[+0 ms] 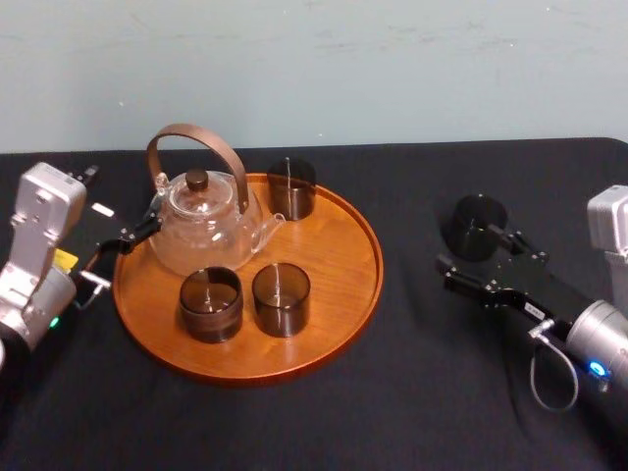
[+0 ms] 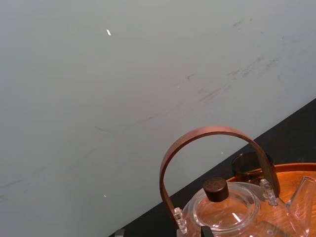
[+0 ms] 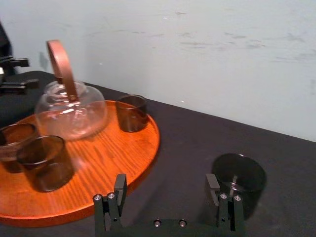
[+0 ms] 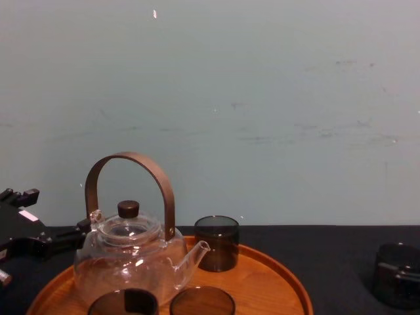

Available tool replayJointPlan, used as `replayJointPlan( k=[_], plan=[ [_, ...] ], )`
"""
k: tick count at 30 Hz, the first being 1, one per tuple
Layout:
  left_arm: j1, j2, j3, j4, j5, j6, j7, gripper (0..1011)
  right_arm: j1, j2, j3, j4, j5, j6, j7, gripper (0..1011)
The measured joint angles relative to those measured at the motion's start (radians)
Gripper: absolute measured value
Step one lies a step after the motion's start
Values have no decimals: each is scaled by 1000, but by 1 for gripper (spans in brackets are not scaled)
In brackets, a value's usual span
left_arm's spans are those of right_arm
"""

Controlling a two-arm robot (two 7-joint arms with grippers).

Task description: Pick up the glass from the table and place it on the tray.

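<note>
A dark smoked glass (image 1: 476, 226) stands alone on the black table (image 1: 412, 412), to the right of the round wooden tray (image 1: 343, 255). My right gripper (image 1: 476, 253) is open just short of it, and the glass (image 3: 238, 173) sits beyond one fingertip, outside the gap between the fingers. In the chest view the glass (image 4: 397, 275) is at the far right, beside the tray (image 4: 279, 279). My left gripper (image 1: 123, 200) is open at the tray's left edge, close to the teapot.
The tray holds a glass teapot (image 1: 201, 221) with a curved brown handle and three dark glasses: one at the back (image 1: 291, 188) and two at the front (image 1: 210, 304) (image 1: 282, 299). A pale wall rises behind the table's far edge.
</note>
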Motion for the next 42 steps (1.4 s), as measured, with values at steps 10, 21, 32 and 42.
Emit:
replayJointPlan(
  k=[10,21,32,42],
  plan=[
    [0,0,0,0,0,0,0,1001,-5,-7,46,28,-4,7,-25,1002],
    [0,0,0,0,0,0,0,1001,21,-21,73,68,-14,30,-38,1002],
    [0,0,0,0,0,0,0,1001,62,-37,81,112,-22,50,-40,1002],
    [0,0,0,0,0,0,0,1001,128,-56,61,183,-31,65,-23,1002]
  ],
)
